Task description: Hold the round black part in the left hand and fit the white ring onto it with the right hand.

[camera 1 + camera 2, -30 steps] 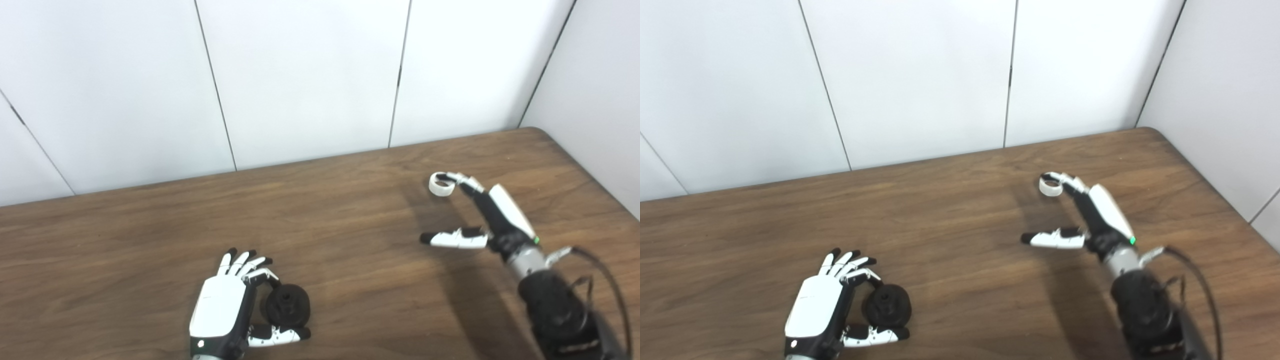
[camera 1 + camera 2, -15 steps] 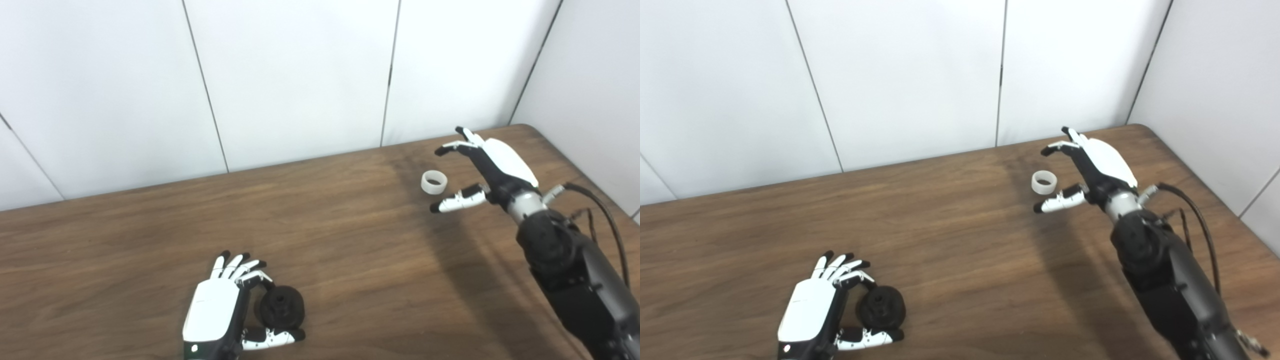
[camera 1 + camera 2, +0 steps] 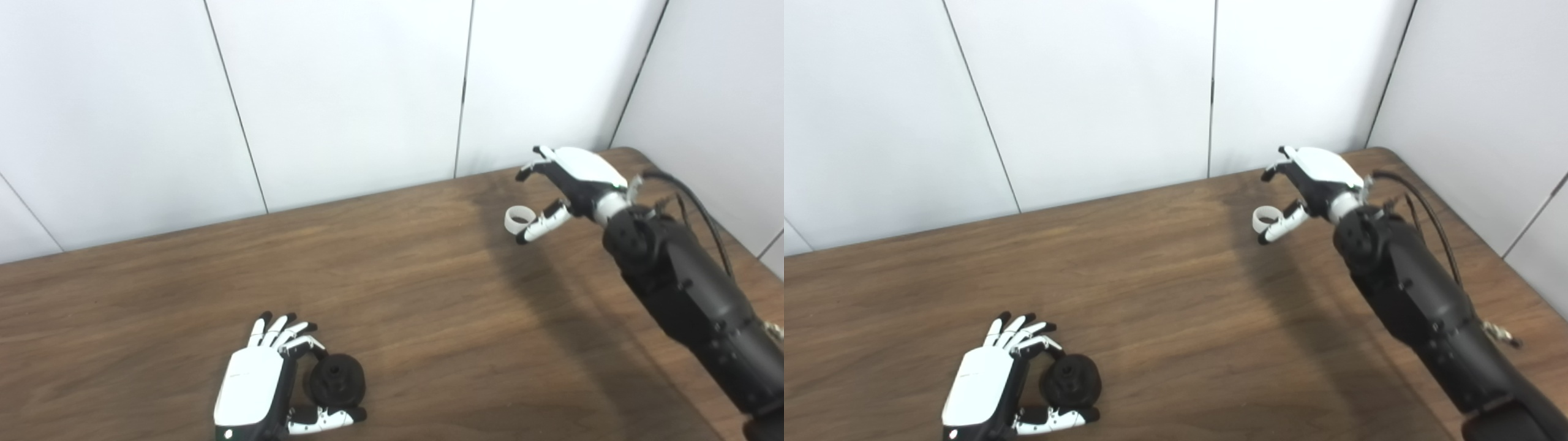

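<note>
Left eye view: the left hand (image 3: 257,392), wrist cut off by the frame, cradles the round black part (image 3: 337,381) on the table (image 3: 398,294).

Right eye view: the right hand (image 3: 1311,177), fingers spread, hovers beside the white ring (image 3: 1263,218); its thumb partly hides the ring, so contact cannot be judged.

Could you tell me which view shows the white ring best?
The left eye view: the ring shows its open top, with the right hand's thumb just beside it. In the right eye view the thumb overlaps its near edge.

Dark brown wood-grain table (image 3: 398,294), rounded far-right corner. Behind and to the right: white panelled wall (image 3: 343,92), thin dark vertical seams.
</note>
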